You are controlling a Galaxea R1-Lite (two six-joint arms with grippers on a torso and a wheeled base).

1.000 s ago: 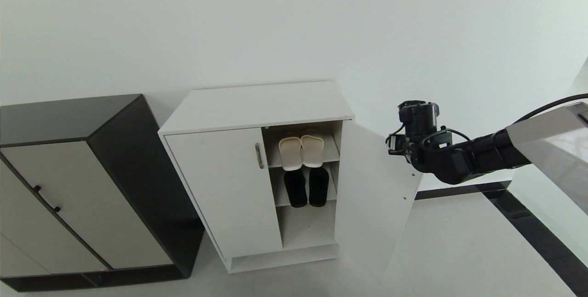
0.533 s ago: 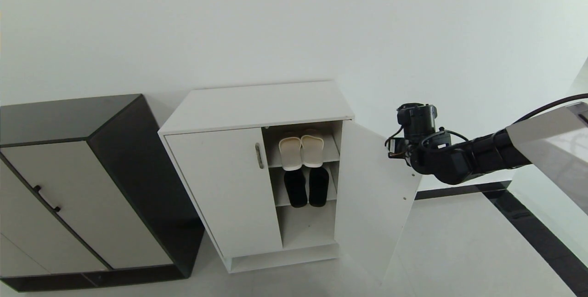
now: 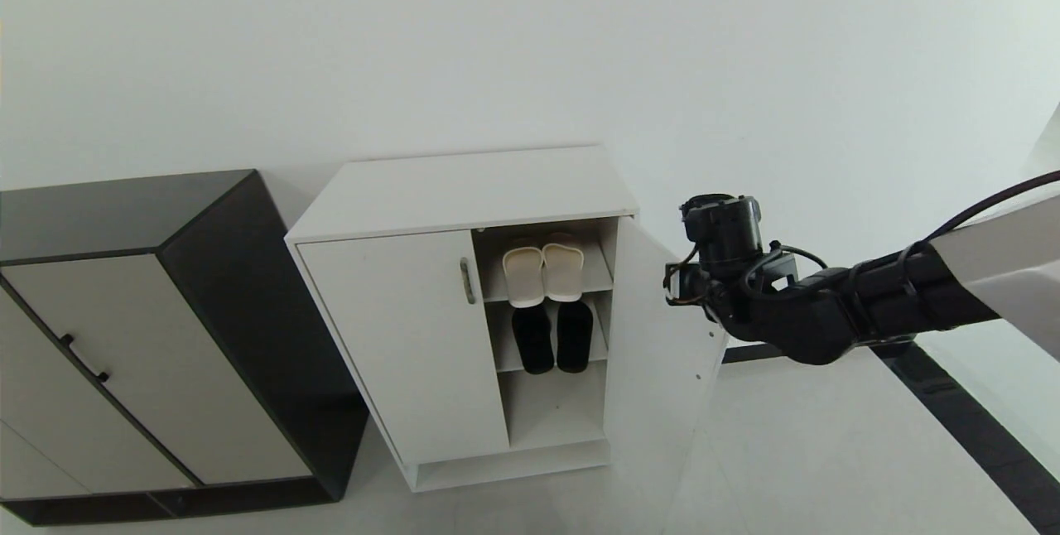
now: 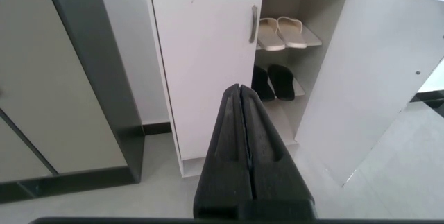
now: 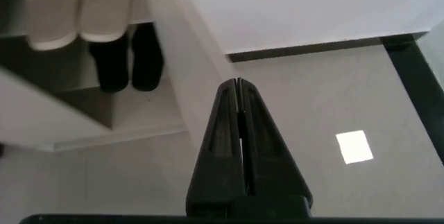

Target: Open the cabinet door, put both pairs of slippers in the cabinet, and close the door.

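Observation:
The white cabinet (image 3: 464, 187) stands against the wall with its left door (image 3: 406, 336) shut and its right door (image 3: 662, 353) swung partly open. A cream pair of slippers (image 3: 542, 270) lies on the top shelf, and a black pair (image 3: 552, 336) on the shelf below. My right arm's wrist (image 3: 720, 270) sits at the outer face of the open door near its top. In the right wrist view my right gripper (image 5: 239, 85) is shut and empty, beside the door (image 5: 184, 64). My left gripper (image 4: 239, 92) is shut and empty, low in front of the cabinet.
A dark cabinet with pale doors (image 3: 124, 311) stands close on the white cabinet's left. The pale floor (image 3: 828, 452) to the right of the open door is bare, crossed by a black stripe (image 3: 952, 411). A glass panel (image 3: 1019, 386) rises at the far right.
My right arm has moved left against the open door's outer face, and the door has swung a little toward the cabinet. The slippers have stayed in place.

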